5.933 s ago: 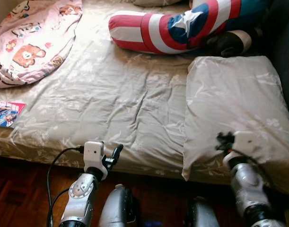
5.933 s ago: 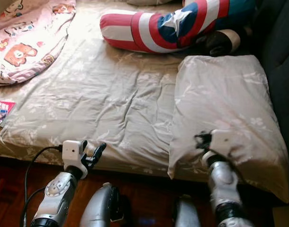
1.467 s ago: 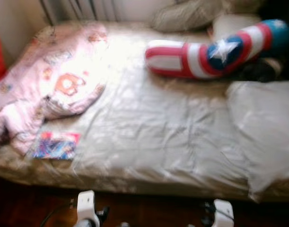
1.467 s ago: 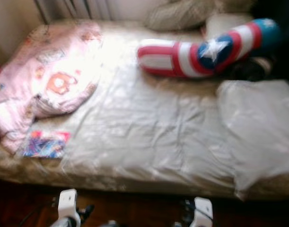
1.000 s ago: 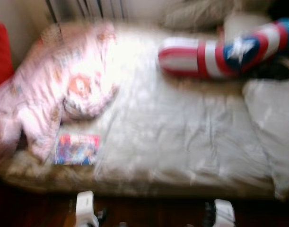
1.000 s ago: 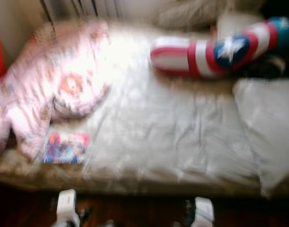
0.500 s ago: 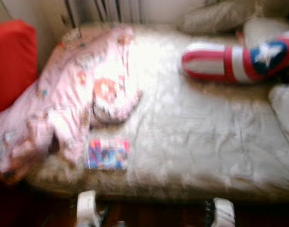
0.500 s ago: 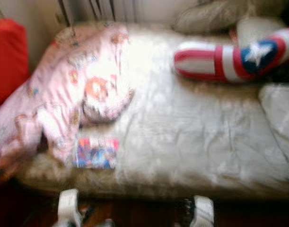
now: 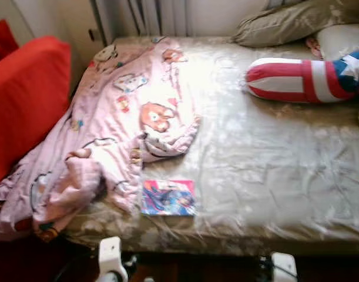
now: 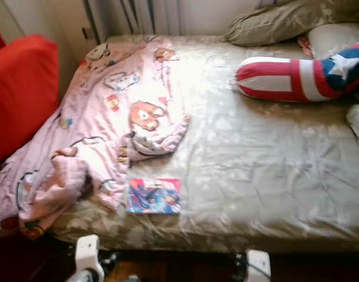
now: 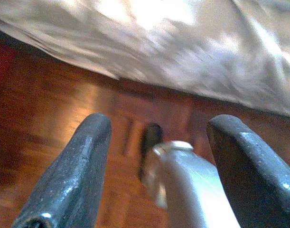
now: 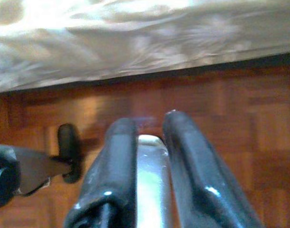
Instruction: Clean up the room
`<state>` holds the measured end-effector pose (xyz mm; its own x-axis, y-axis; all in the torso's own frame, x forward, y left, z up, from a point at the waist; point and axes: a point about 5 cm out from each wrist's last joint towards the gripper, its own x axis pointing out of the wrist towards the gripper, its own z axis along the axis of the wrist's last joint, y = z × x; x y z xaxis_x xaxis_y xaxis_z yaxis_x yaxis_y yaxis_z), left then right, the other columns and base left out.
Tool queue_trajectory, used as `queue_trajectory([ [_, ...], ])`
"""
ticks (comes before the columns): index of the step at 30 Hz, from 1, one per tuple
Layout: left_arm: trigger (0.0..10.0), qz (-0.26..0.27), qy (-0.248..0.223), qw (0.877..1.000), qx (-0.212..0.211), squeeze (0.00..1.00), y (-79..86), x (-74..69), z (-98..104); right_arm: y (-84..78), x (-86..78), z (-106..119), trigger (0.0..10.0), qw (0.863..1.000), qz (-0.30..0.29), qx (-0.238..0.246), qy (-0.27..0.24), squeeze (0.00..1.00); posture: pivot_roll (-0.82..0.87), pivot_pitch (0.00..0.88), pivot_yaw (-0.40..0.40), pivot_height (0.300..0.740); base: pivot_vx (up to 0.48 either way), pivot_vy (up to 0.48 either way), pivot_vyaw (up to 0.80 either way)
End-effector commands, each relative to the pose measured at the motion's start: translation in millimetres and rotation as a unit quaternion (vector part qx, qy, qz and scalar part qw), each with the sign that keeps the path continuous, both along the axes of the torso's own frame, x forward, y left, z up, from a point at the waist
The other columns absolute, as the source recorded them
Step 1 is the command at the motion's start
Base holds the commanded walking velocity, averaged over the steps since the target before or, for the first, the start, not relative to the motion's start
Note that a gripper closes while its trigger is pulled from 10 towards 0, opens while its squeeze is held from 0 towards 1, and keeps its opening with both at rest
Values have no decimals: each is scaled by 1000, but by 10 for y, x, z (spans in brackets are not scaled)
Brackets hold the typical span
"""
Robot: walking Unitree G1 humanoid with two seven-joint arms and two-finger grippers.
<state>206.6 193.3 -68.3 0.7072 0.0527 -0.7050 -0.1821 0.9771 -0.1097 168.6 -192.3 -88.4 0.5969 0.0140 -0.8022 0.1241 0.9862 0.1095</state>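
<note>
Since the earlier frames the camera has swung left: the grey pillow has slid out at the right edge, and a red armchair [image 9: 27,100] has come in at the upper left. On the bed [image 9: 267,176], a crumpled pink blanket [image 9: 114,129] spreads over the left half. A colourful book [image 9: 167,197] lies at lower centre, touching the blanket's edge. The striped bolster [image 9: 302,79] sits at the upper right, below a beige pillow [image 9: 291,23]. The left end effector [image 11: 156,156] hangs over the wooden floor [image 11: 50,123] with fingers wide; the right end effector [image 12: 149,161] has its fingers narrow, nearly together, holding nothing.
</note>
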Motion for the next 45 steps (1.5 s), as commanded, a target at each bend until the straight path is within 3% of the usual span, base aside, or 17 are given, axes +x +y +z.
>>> queue_trajectory([
  [1, 10000, -1, 15, 1000, 1, 0, -22, -80, -50, -79, -95, -31, 10000, 1000, -6, -8, 15, 0, 56, 157, 23, 740, 0, 0, 0],
  [21, 10000, -14, 14, 1000, 8, 0, -12, -74, -43, -80, -77, -22, 10000, 1000, 6, -10, 13, 0, 62, 174, 19, 740, 0, -44, 0],
  [25, 10000, -11, 12, 1000, 6, 0, -19, -62, -38, 26, -72, -35, 10000, 1000, 12, -6, 12, 0, 63, 176, 19, 740, 0, -359, 800],
  [45, 10000, -1, 15, 1000, -5, 0, -42, -73, -50, 31, -51, -28, 10000, 1000, 19, -8, 11, 0, 62, 184, 13, 740, 0, -31, 0],
])
